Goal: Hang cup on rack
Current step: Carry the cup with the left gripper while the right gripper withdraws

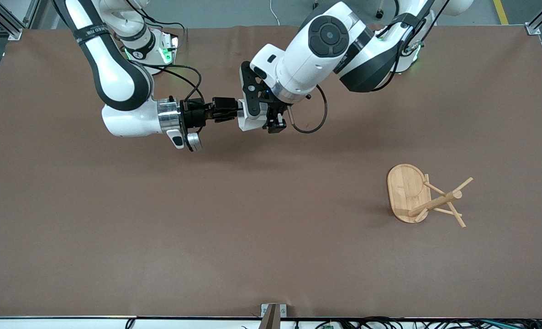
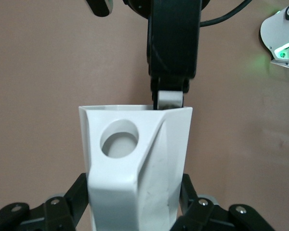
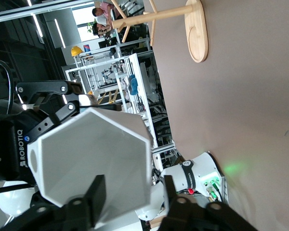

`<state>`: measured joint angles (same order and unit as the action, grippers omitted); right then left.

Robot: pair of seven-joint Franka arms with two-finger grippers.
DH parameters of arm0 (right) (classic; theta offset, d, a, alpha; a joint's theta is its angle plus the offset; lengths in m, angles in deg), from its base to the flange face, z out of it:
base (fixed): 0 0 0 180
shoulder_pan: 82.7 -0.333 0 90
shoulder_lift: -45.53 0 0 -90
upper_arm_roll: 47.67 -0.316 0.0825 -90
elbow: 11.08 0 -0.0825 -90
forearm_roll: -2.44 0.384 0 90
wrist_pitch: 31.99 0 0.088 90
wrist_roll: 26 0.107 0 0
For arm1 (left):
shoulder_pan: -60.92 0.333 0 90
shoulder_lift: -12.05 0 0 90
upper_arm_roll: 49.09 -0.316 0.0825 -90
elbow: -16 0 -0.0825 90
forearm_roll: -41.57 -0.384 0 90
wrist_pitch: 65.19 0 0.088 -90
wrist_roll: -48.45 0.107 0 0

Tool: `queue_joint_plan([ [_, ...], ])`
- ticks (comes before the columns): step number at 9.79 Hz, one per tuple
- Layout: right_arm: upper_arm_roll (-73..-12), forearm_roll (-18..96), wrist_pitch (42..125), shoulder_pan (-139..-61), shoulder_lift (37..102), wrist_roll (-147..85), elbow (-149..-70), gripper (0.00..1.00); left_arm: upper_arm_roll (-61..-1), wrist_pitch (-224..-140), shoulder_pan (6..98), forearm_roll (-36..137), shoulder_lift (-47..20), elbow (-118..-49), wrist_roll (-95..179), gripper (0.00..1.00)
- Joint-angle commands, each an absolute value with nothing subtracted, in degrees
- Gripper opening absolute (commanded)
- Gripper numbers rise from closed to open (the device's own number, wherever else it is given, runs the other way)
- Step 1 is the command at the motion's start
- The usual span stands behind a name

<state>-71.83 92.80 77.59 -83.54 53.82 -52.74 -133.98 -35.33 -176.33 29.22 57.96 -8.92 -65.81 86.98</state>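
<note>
The white faceted cup [image 1: 248, 121] hangs in the air over the table's middle, between both grippers. My left gripper [image 1: 265, 123] is shut on its body; in the left wrist view [image 2: 134, 195] the black fingers [image 2: 78, 195] press both sides of the cup [image 2: 135, 159], whose handle hole faces the camera. My right gripper [image 1: 235, 110] is at the cup's rim, open: in the right wrist view [image 3: 131, 192] it straddles the wall of the cup [image 3: 91, 154] without pinching it. The wooden rack [image 1: 419, 196] stands toward the left arm's end, nearer the front camera.
The rack's oval base [image 3: 198, 33] and post show in the right wrist view. A black cable [image 1: 309, 123] loops beside my left gripper. The arm bases [image 1: 161, 50] with green lights stand along the table's edge by the robots.
</note>
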Motion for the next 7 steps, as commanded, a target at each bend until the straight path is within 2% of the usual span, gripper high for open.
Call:
queue_joint_plan([
  [1, -71.8, 93.2, 75.9, -81.7, 49.5, -51.2, -135.5, 1.0, -36.0, -176.7, 31.8, 57.1, -9.1, -67.7, 88.0, 0.01],
  [2, -70.4, 88.4, 76.2, -80.8, 47.7, -50.4, -135.0, 1.0, -35.8, -176.7, 33.5, 55.0, -9.2, -67.7, 88.1, 0.01],
  [5, -62.3, 63.4, 71.1, -80.7, 46.8, -33.5, -126.8, 1.0, -35.9, -176.7, 35.9, 53.4, -9.3, -67.7, 88.0, 0.01],
  [7, -59.5, 46.1, 71.5, -80.6, 43.2, -27.7, -125.8, 1.0, -35.9, -176.6, 39.2, 53.4, -9.2, -67.6, 87.5, 0.01],
])
